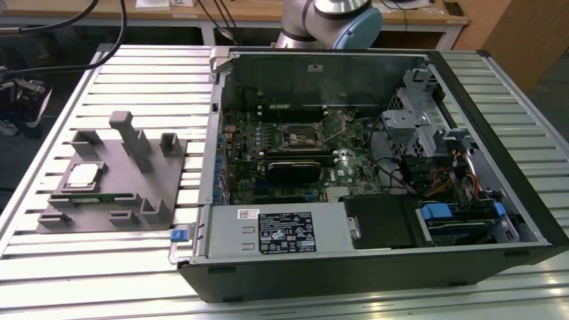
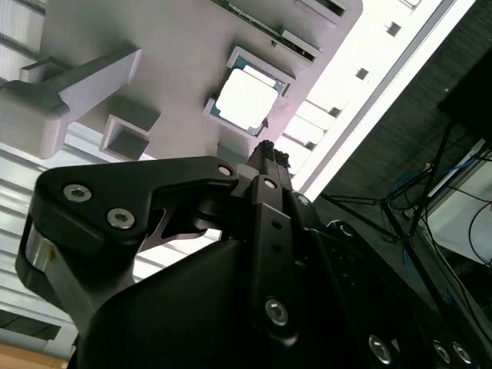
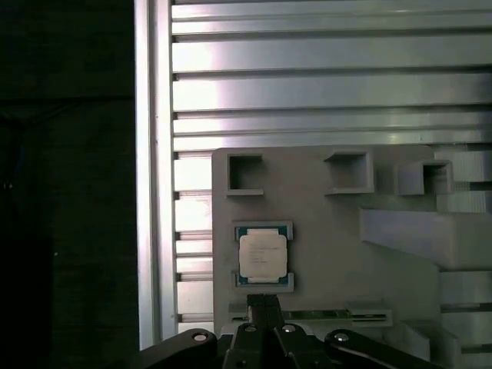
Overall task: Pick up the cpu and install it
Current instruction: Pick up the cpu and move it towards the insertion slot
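Okay, I've got the cpu (image 3: 263, 256) in both wrist views, silvery top up (image 2: 246, 100), lying flat in its square pocket on the grey fixture (image 3: 323, 223). Two small lips of the pocket hug it on opposite edges. In the exterior view the cpu (image 1: 82, 175) is over on the exterior view's left, well apart from the open case (image 1: 374, 267). It's not picked up, not installed.

The gripper (image 3: 264, 301) is pointing at the fixture, with its fingers (image 3: 258, 307) pressed together into one narrow black tip and nothing between them. Same story in the second wrist view: the gripper (image 2: 267, 147) is clenched and carries nothing, its tip lined up just short of the cpu's near edge. I can't judge the height above the chip from here, but it looks clear of it, not touching.

The fixture (image 1: 133, 193) lies flat on the slatted table (image 1: 106, 260), close to the table's edge, with its posts standing upright. Just beside the cpu's pocket runs a long thin slot holding what I take for a green stick (image 3: 323, 314), standing on its long edge.

In the case, the board (image 1: 266, 187) lies face up. The socket (image 1: 298, 137) shows as a dark square frame near the board's middle. The arm (image 1: 324, 17) rises from behind the case, at the far side of the table.
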`<action>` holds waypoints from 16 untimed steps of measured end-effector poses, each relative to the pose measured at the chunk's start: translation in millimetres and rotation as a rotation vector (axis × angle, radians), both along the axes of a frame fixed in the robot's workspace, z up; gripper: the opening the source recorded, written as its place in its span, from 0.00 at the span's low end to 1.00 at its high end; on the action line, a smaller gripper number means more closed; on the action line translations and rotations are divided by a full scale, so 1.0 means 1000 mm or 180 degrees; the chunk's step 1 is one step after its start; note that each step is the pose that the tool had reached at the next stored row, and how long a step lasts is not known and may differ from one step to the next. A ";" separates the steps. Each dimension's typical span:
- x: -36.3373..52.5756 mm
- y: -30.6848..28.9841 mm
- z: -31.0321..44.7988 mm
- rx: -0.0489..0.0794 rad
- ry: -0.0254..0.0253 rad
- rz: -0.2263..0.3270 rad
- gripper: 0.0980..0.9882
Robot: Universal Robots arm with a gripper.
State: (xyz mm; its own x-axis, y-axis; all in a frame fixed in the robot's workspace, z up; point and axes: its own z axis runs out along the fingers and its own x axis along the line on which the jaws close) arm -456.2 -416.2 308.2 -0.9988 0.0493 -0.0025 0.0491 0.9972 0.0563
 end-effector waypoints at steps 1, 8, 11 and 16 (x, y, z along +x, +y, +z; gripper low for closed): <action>0.0000 0.0000 -0.0013 0.0000 0.0000 0.0000 0.07; 0.0000 0.0000 -0.0099 0.0000 0.0000 0.0000 0.41; 0.0000 0.0000 -0.0144 -0.0015 0.0000 0.0000 0.48; 0.0000 0.0000 -0.0217 -0.0031 0.0000 0.0011 0.68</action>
